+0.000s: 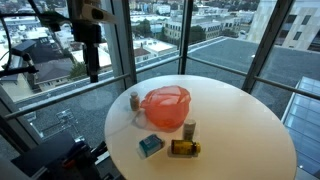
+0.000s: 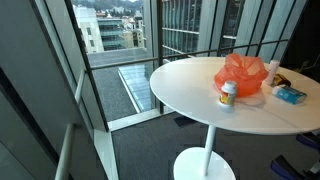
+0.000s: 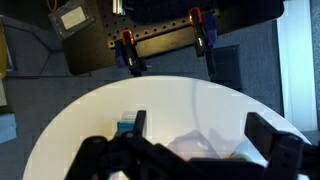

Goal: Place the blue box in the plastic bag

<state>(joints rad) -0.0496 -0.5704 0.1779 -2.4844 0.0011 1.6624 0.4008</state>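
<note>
The blue box (image 1: 150, 146) lies on the round white table (image 1: 240, 120) near its front edge, beside the orange plastic bag (image 1: 165, 108). Both also show in an exterior view, the box (image 2: 290, 95) in front of the bag (image 2: 242, 75). In the wrist view the blue box (image 3: 125, 125) peeks out beside one finger, and the bag is hidden behind the gripper. My gripper (image 1: 92, 66) hangs high above and off to the side of the table. Its jaws (image 3: 200, 125) are wide open and empty.
A small bottle with a white cap (image 1: 133, 100) stands next to the bag, also seen in an exterior view (image 2: 228, 93). A brown bottle (image 1: 184, 148) lies beside the box and another (image 1: 189, 128) stands by the bag. Glass walls and a railing surround the table.
</note>
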